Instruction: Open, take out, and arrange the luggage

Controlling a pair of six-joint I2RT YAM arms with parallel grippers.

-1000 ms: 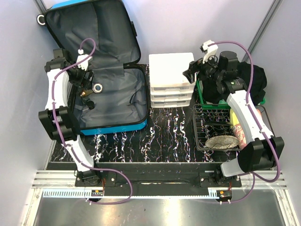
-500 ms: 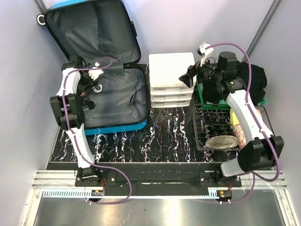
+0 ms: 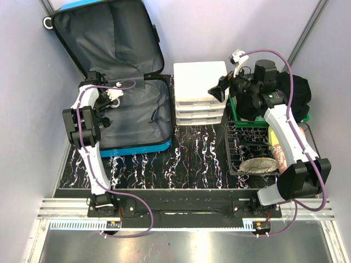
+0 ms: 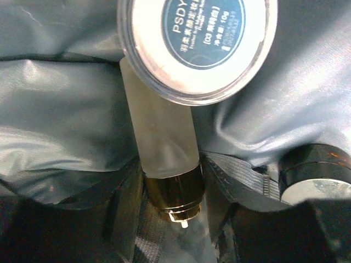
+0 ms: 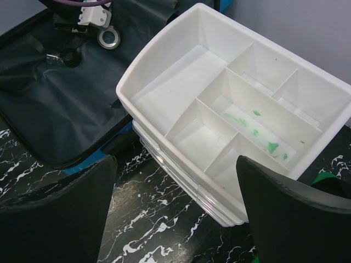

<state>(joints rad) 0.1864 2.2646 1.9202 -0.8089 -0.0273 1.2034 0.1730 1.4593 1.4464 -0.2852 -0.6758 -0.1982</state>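
The blue suitcase (image 3: pixel 134 149) lies open at the left, its lid propped up at the back, grey lining showing. My left gripper (image 3: pixel 105 105) is low inside the base. In the left wrist view it (image 4: pixel 181 230) is open, its jaws either side of the gold cap of a frosted bottle (image 4: pixel 162 137) lying on the lining. A round clear jar with a blue label (image 4: pixel 200 44) lies just beyond the bottle. A black and silver cap (image 4: pixel 315 175) lies to the right. My right gripper (image 3: pixel 216 90) is open and empty above the white organiser's right side.
The white drawer organiser (image 3: pixel 200 82) stands right of the suitcase, its divided top tray (image 5: pixel 236 109) open. A green tray (image 3: pixel 237 116) with black cloth sits behind a wire basket (image 3: pixel 233 148) holding a yellow bottle and a woven bowl.
My left arm has folded in and its gripper has swung down over the bottle and jar in the suitcase base. My right gripper has shifted slightly left over the organiser.
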